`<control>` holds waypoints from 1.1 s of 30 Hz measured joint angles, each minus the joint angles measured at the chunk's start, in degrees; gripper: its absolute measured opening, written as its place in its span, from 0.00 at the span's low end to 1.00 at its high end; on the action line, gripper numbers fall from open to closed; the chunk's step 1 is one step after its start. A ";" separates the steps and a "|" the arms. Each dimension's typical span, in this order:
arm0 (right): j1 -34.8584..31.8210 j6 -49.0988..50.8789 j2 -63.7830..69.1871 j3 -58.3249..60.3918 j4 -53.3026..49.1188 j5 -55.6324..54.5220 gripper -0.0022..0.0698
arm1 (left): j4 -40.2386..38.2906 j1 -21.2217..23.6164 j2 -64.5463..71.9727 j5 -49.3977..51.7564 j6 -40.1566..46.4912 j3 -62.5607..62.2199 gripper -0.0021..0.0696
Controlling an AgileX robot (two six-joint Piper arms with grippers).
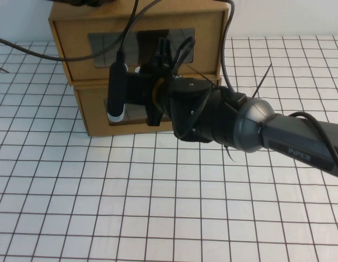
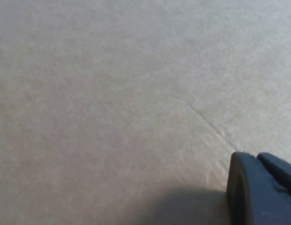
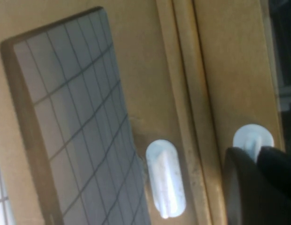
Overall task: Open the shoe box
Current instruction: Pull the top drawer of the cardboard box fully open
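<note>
Two brown cardboard shoe boxes are stacked at the back of the table, the upper box (image 1: 76,49) on the lower box (image 1: 92,112), each with a window in its front. My right gripper (image 1: 163,48) reaches the upper box's front. In the right wrist view the right gripper (image 3: 256,153) is shut on that box's small white handle (image 3: 252,135). The lower box's white handle (image 3: 165,180) sits free beside its window (image 3: 75,126). My left gripper (image 2: 259,158) is shut and rests against plain cardboard (image 2: 112,93). A dark part of it shows on the upper box's top (image 1: 84,3).
The right arm (image 1: 256,128) stretches across the right middle of the table and hides much of both box fronts. Black cables (image 1: 226,49) hang over the boxes. The gridded white tabletop (image 1: 131,207) spreads in front of the boxes.
</note>
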 joint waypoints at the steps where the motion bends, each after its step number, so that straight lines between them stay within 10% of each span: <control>1: 0.00 0.00 0.00 0.00 -0.24 0.12 0.07 | 0.10 0.00 0.00 0.00 0.00 0.00 0.03; 33: 20.67 12.10 -25.80 33.45 2.14 14.10 0.04 | 1.64 -0.13 -0.21 0.72 -4.78 0.00 0.03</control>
